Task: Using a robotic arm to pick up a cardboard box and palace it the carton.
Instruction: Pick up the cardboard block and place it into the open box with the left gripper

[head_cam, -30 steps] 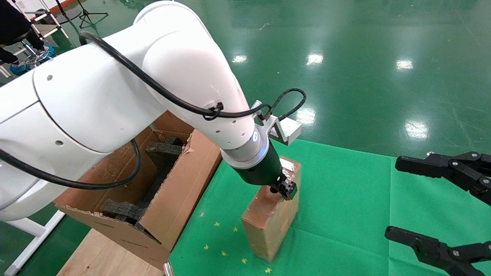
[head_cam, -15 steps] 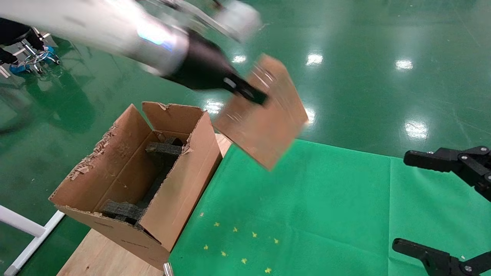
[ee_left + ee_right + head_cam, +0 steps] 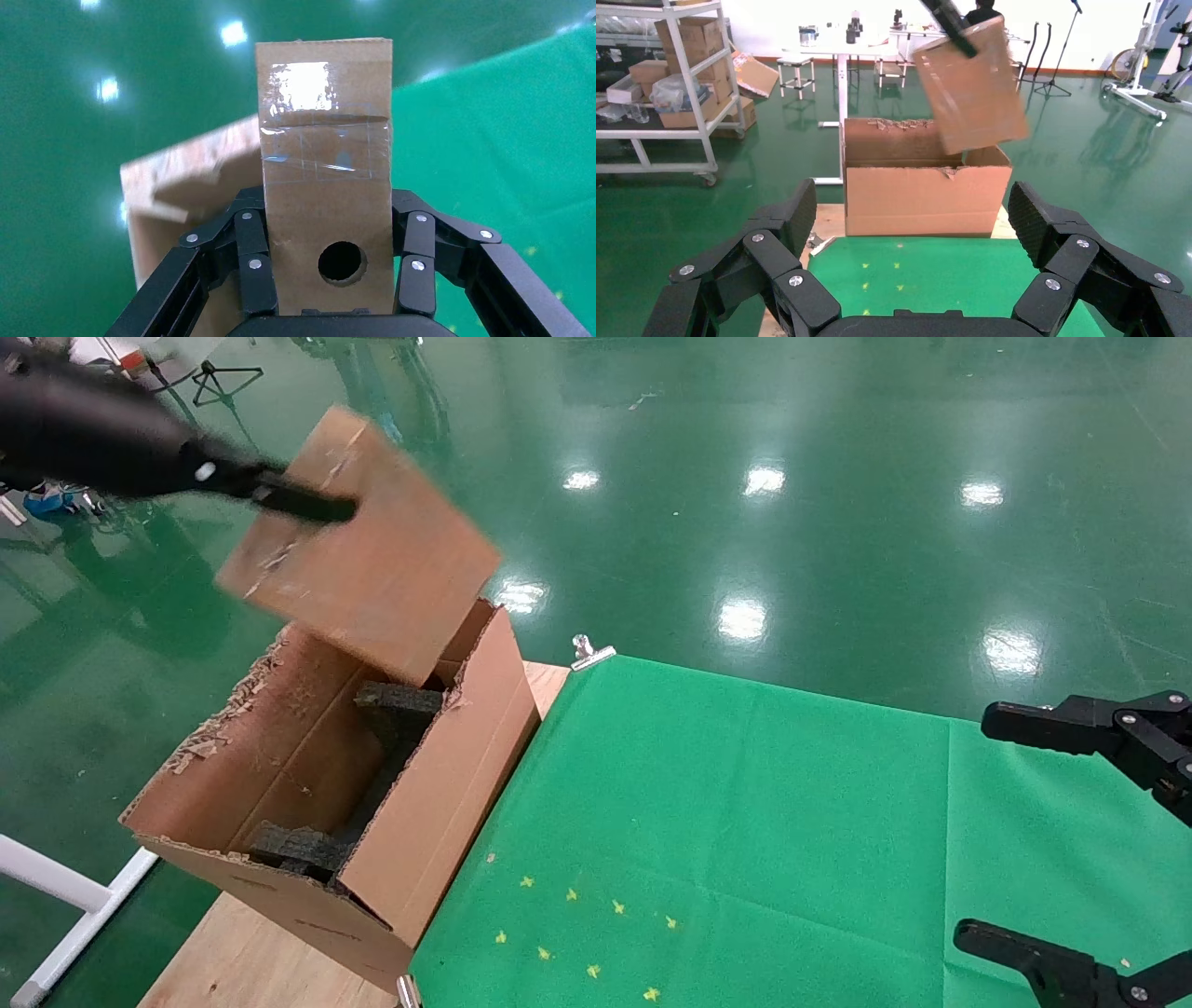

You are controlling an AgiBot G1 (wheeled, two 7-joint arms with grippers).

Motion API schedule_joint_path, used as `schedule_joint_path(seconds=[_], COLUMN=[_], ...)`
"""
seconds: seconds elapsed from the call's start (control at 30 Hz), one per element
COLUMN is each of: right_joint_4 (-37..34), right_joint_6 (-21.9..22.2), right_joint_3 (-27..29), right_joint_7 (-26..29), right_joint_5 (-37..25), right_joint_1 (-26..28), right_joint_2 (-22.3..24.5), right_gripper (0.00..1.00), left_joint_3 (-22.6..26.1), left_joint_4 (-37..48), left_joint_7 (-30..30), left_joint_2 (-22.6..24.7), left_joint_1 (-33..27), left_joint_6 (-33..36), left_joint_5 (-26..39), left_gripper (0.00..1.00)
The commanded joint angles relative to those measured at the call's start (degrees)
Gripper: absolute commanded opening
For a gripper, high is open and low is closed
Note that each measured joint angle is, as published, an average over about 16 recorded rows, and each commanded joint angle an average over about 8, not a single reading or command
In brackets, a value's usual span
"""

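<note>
My left gripper (image 3: 312,507), all black at the upper left of the head view, is shut on the cardboard box (image 3: 363,556). It holds the box tilted in the air above the far end of the carton (image 3: 438,784). In the left wrist view the fingers (image 3: 254,253) clamp both sides of the taped box (image 3: 327,161), near its round hole, with the carton (image 3: 176,189) below. The right wrist view shows the box (image 3: 972,91) above the carton (image 3: 919,196). My right gripper (image 3: 973,826) is open and empty over the mat's right side.
Black foam blocks (image 3: 396,705) sit inside the carton, whose flaps are torn. A green mat (image 3: 745,822) with small yellow marks (image 3: 577,933) covers the wooden table (image 3: 251,952). A silver clip (image 3: 589,652) holds the mat's far corner. Shelves and tables stand beyond the carton.
My left gripper has lifted the cardboard box off the green mat and swung it up and left, from beside the carton to above its far end. The right gripper has barely moved.
</note>
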Motion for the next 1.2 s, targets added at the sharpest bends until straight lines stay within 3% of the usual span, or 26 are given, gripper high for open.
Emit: schedule_joint_path(seconds=[0.03, 0.27, 0.57, 0.83, 1.2], right_joint_4=[0.0, 0.0, 0.0, 0.0, 0.0], right_joint_6=[0.0, 0.0, 0.0, 0.0, 0.0], right_joint_3=[0.0, 0.0, 0.0, 0.0, 0.0], right_joint_7=[0.0, 0.0, 0.0, 0.0, 0.0], right_joint_5=[0.0, 0.0, 0.0, 0.0, 0.0], right_joint_1=[0.0, 0.0, 0.0, 0.0, 0.0], right_joint_2=[0.0, 0.0, 0.0, 0.0, 0.0], right_gripper=[1.00, 1.00, 1.00, 1.00, 1.00], left_joint_3=[0.4, 2.7, 4.1, 5.2, 5.9], left_joint_4=[4.2, 17.8, 33.5, 42.6, 48.0], left_joint_7=[3.9, 13.6, 23.3, 26.1, 25.4], left_joint_2=[-0.9, 1.0, 5.8, 8.7, 11.4], left_joint_1=[-1.0, 1.3, 7.1, 9.5, 13.7], left_joint_6=[1.2, -0.8, -10.3, -17.1, -27.8], left_joint_5=[1.1, 4.0, 5.5, 7.4, 8.7], left_gripper=[0.00, 0.00, 0.00, 0.00, 0.00])
